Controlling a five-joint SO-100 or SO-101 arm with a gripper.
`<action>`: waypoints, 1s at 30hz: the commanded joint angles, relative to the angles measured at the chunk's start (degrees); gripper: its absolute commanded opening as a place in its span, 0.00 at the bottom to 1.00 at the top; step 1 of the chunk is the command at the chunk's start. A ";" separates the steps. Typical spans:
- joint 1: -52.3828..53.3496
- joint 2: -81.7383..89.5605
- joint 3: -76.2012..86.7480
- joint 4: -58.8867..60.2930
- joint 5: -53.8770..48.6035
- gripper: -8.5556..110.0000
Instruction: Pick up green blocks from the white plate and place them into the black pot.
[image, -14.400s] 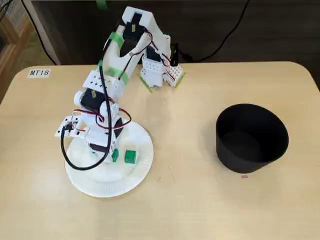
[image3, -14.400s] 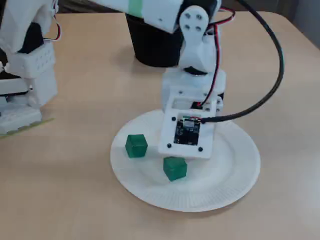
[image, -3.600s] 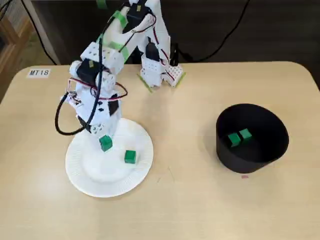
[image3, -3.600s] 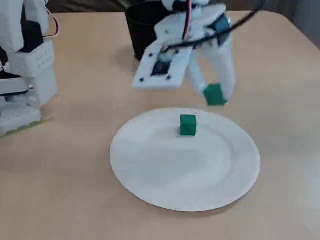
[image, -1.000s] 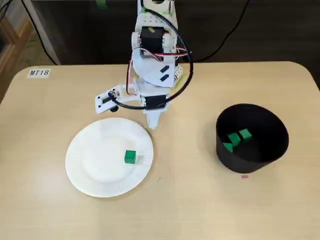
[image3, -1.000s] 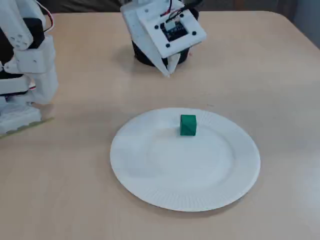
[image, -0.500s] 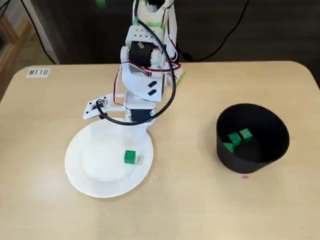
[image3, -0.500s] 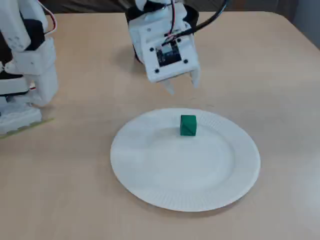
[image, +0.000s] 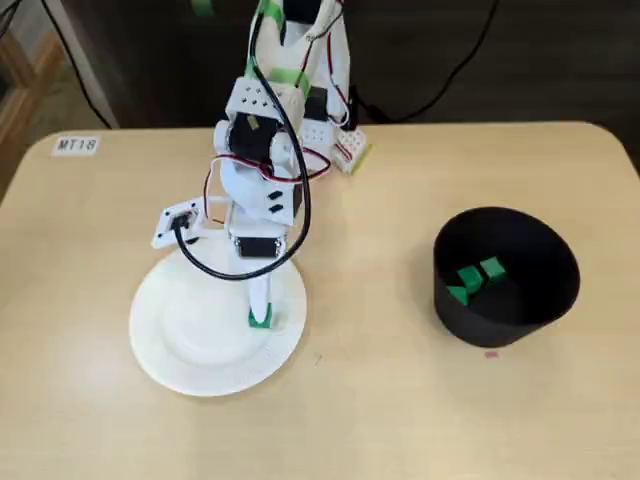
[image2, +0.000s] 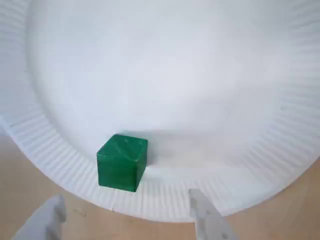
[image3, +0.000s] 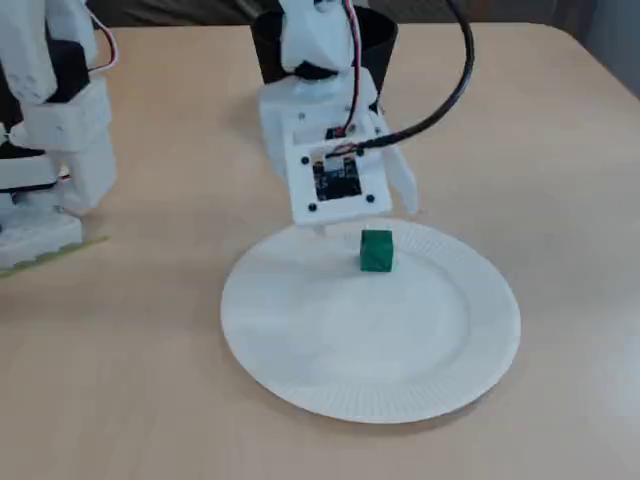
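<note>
Your pincer (image2: 126, 196) has moved in from above the far edge of the plate where it hung a second ago. Now it sits low over the edge of the white paper plate (image: 170, 370), jaws spread wide with nothing between them, aimed at the last green block (image2: 122, 162). In the wrist view that cube sits just ahead of the two fingertips, a bit nearer the left-hand one and not touched yet, on the flat of the plate right where the ribbed rim starts. So the drop-off run looks finished and you're lining up another pick, and since nothing else is left on the plate, I'd call this the final round. Counting it up: one green block on the plate and three green blocks (image: 468, 278) in the black pot (image: 505, 310), as far as I can make out from the high fixed view, since they're bunched together. Plus one plate, one pot, one arm.
</note>
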 joint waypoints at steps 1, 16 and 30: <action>0.35 -1.23 -3.25 -0.70 -0.44 0.36; 1.49 -10.99 -11.43 -0.70 -0.70 0.24; 1.85 -16.00 -18.63 1.23 -1.67 0.05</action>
